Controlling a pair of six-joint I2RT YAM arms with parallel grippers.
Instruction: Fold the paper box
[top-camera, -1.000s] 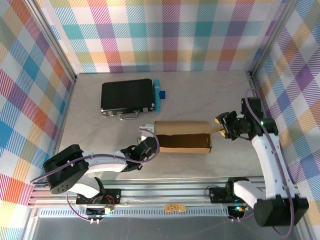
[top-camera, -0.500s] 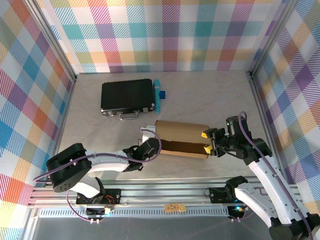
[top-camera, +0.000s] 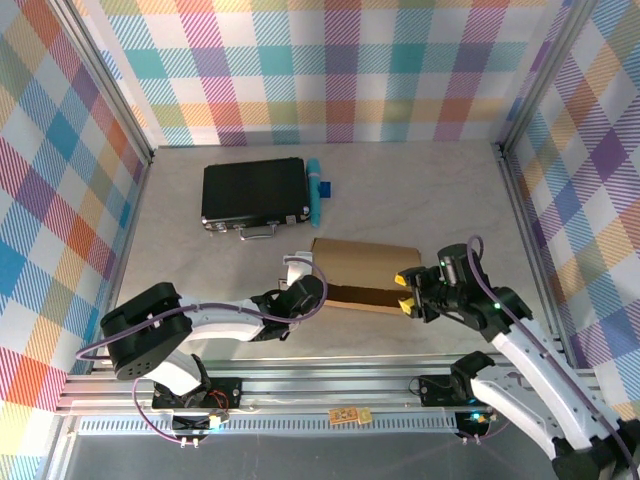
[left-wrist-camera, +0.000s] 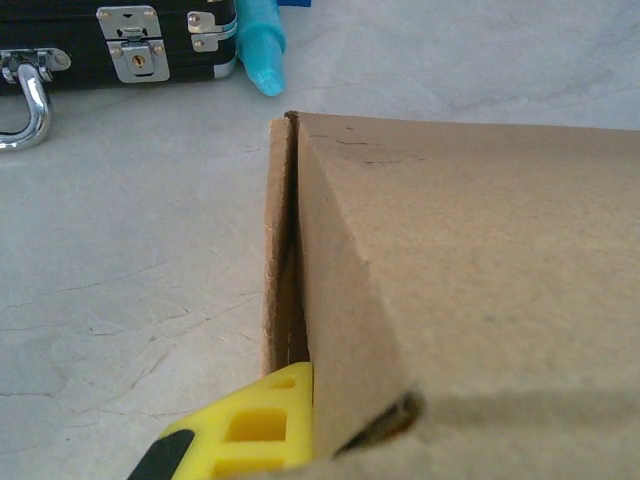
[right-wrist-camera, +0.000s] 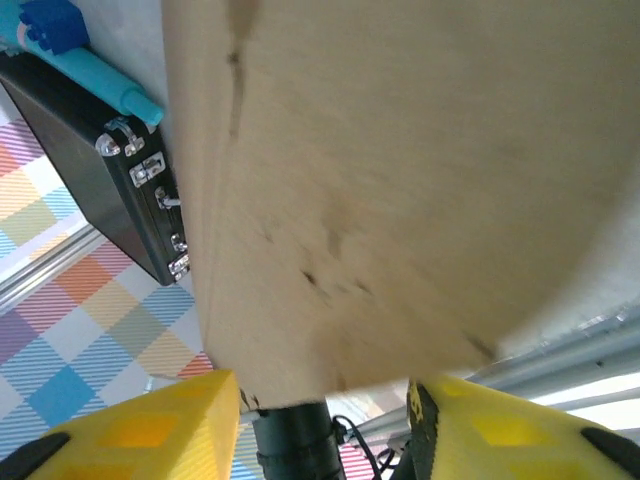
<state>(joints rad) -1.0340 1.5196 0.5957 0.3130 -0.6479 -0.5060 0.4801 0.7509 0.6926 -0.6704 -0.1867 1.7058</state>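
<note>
Cardboard of the paper box (top-camera: 365, 265) was seen at the lower centre of the top view. Its left end was clamped by the closed left gripper (top-camera: 301, 289), while the right gripper (top-camera: 403, 293) was held spread at its right end.

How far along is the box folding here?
Done: the paper box stands formed, its top panel only partly folded over. In hand: the left gripper pinches its left end, the right gripper straddles its right end. Left: a dark gap shows along the near side, so the lid probably needs pressing shut.
</note>
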